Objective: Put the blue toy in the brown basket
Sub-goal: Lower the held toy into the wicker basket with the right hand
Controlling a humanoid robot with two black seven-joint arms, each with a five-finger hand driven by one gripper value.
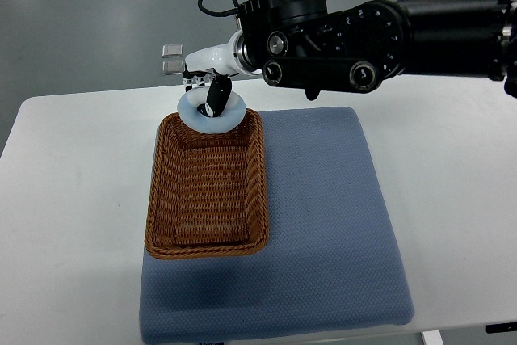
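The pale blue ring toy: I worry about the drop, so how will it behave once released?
The ring toy, pinched by the right hand over the brown basket's far rim, looks light and holds its shape. Being round, it may roll or bounce. It could tip outside, since it overlaps the rim.

A lab: bare white table (pixel 73 199), grey floor (pixel 81 14), blue test mat (pixel 331 224).

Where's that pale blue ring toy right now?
In the top view, the blue ring toy is held in the right hand, over the far rim of the brown basket, which sits on the left part of the blue mat.
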